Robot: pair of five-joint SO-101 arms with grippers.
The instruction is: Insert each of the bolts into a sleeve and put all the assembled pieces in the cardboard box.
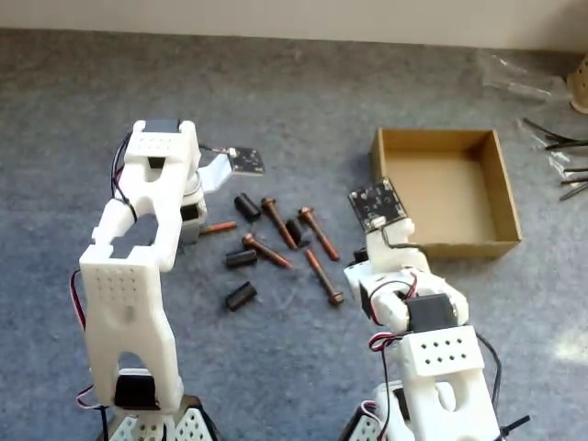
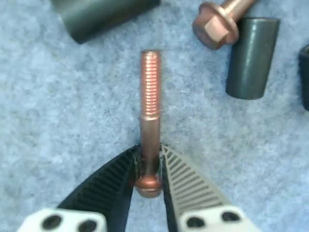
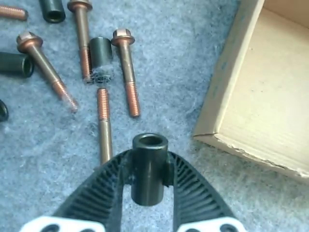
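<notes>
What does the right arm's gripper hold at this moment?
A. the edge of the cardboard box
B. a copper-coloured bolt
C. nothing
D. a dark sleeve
D: in the right wrist view the right gripper has its fingers closed on a dark sleeve, whose open end shows, while the bolt is in the left gripper.

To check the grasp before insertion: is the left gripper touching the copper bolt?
Touching. In the left wrist view the fingers of the left gripper clamp the bolt near its head.
</notes>
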